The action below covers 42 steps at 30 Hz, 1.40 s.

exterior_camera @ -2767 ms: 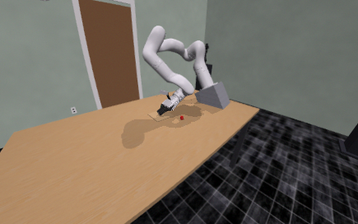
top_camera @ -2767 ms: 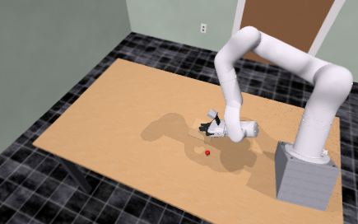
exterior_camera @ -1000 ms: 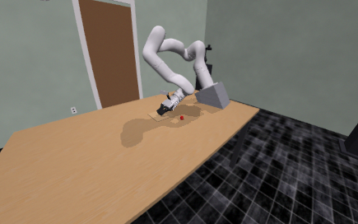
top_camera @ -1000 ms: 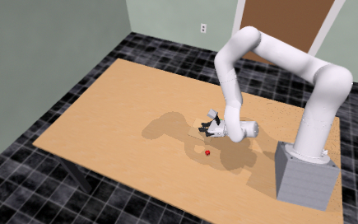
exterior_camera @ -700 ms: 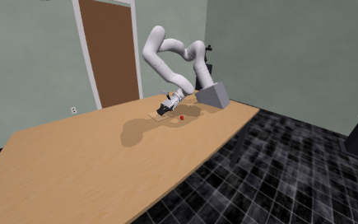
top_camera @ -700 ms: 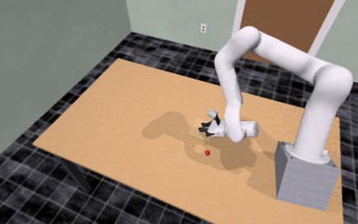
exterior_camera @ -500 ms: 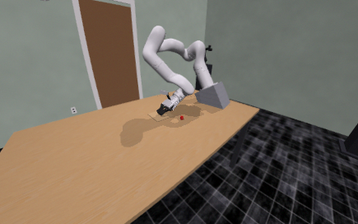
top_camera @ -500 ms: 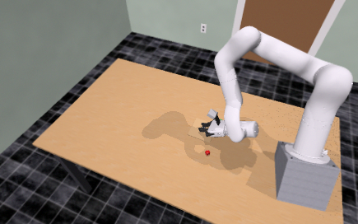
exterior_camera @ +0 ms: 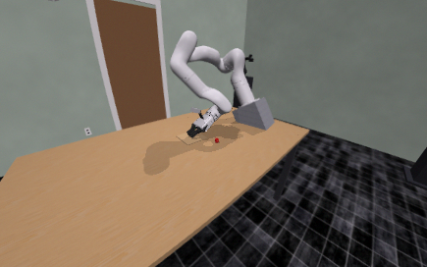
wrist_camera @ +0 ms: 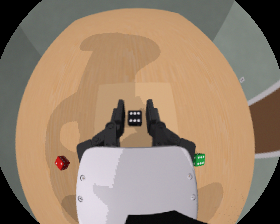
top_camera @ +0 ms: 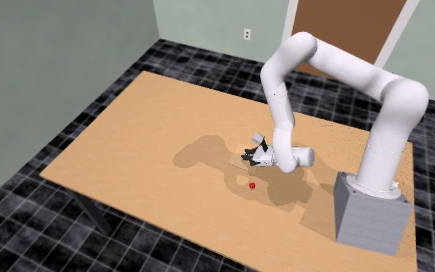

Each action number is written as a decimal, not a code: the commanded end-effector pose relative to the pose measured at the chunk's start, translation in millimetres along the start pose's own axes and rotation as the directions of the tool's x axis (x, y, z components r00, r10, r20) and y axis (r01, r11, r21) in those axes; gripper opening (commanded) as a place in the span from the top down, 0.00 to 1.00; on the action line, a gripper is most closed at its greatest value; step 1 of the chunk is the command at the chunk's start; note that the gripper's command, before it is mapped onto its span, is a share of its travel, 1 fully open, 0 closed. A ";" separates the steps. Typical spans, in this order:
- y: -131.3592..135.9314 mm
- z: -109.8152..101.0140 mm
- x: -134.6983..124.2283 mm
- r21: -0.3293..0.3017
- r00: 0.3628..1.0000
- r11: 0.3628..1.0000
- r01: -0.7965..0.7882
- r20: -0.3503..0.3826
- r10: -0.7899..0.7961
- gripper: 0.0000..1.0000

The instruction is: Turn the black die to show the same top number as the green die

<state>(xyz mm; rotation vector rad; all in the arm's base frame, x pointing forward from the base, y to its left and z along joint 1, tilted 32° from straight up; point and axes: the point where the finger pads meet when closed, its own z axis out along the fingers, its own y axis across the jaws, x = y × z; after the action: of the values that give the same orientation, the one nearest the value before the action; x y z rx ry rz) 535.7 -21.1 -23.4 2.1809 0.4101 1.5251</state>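
In the wrist view the black die (wrist_camera: 134, 117) lies between my gripper's (wrist_camera: 135, 113) two dark fingers, with a thin gap on each side. The fingers stand partly open around it and do not press it. The die rests on the pale tan mat (wrist_camera: 141, 96). The green die (wrist_camera: 199, 159) lies on the table to the right of the gripper body, and the red die (wrist_camera: 62, 161) to the left. In the top view the gripper (top_camera: 248, 154) reaches low and tilted over the mat (top_camera: 240, 158). The black die is hidden among the fingers there.
The red die (top_camera: 252, 185) lies on the table in front of the mat; it also shows in the exterior view (exterior_camera: 217, 140). The arm's grey base block (top_camera: 371, 212) stands at the table's right end. The gripper (exterior_camera: 192, 132) is low over the middle of the mat.
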 end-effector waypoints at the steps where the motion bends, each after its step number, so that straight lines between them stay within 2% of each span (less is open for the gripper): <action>1: -0.1 -1.3 0.6 0.000 1.000 1.000 0.000 -0.001 0.000 0.64; 15: -0.1 -44.3 0.5 0.000 1.000 1.000 0.000 -0.001 0.000 0.64; 27: -0.1 -50.7 2.5 0.000 1.000 1.000 0.000 -0.001 0.000 0.64; 34: -0.1 -57.7 15.7 0.000 1.000 1.000 0.000 -0.001 0.000 0.64; 42: -0.1 -73.7 45.8 0.000 1.000 1.000 0.000 -0.001 0.000 0.64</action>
<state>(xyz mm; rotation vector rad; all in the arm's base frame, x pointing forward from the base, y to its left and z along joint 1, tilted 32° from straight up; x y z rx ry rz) 484.4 6.1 20.6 2.1804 0.4112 1.5273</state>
